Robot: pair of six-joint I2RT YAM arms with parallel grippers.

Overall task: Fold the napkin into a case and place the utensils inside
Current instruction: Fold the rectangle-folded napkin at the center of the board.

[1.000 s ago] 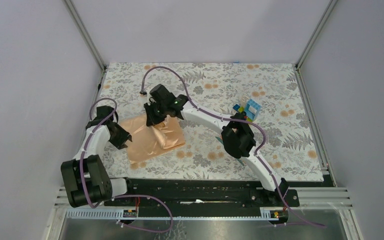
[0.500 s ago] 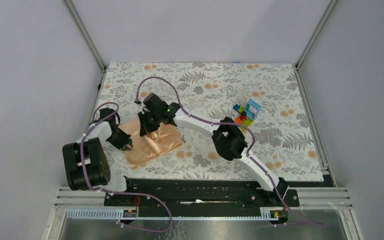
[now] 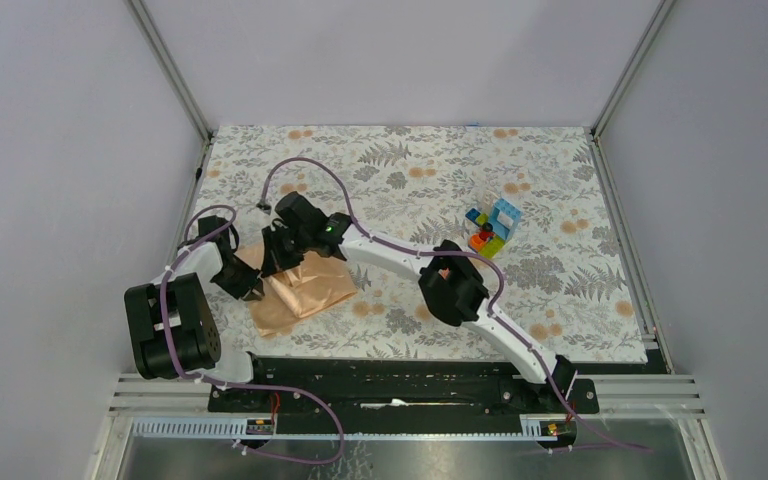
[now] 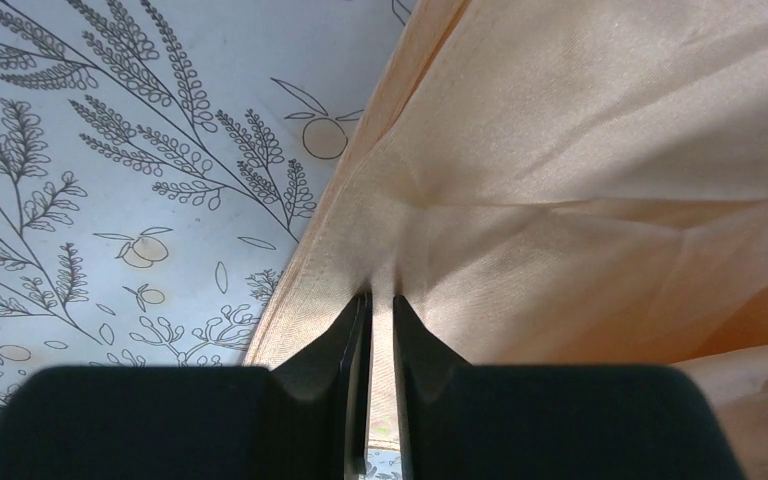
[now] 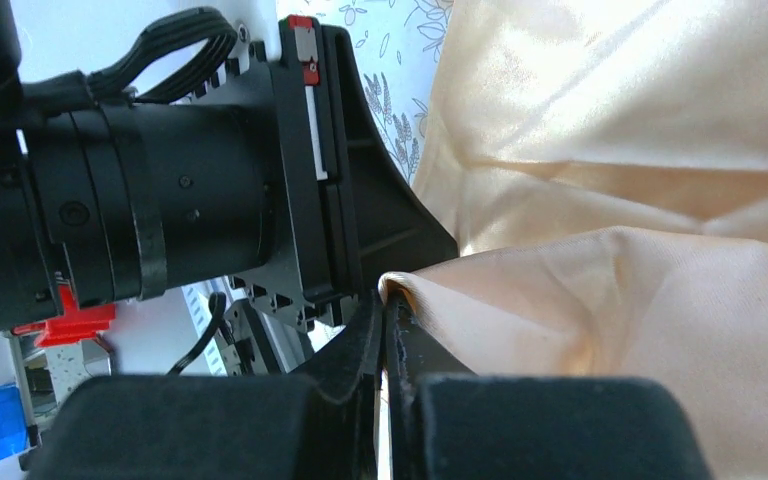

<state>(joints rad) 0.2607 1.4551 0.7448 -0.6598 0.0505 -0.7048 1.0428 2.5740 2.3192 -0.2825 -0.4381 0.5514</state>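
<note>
Right at the tips, the left pincer (image 4: 380, 300) is narrowed to a slit with nothing between its jaws, its tips pressing on the napkin, which lies flat beneath them. That is a press, not a hold, so any pull should run slow and low along the floral mat (image 4: 110, 160) showing just left of the tips, not upward. Just beside it, the right pincer (image 5: 385, 305) is closed on a raised fold of the same cloth, its tips almost against the body of the left pincer; the two should travel in step, lest they knock or drag the fold out of one grip. Beyond both pincers, the rest of the napkin spreads away to their right as a loosely doubled sheet, not yet a tidy packet, and the crease wants laying flat before the right one lets go. Far off to the right sit the toy blocks (image 3: 491, 228). The utensils I cannot find, perhaps hidden beneath the right arm.
</note>
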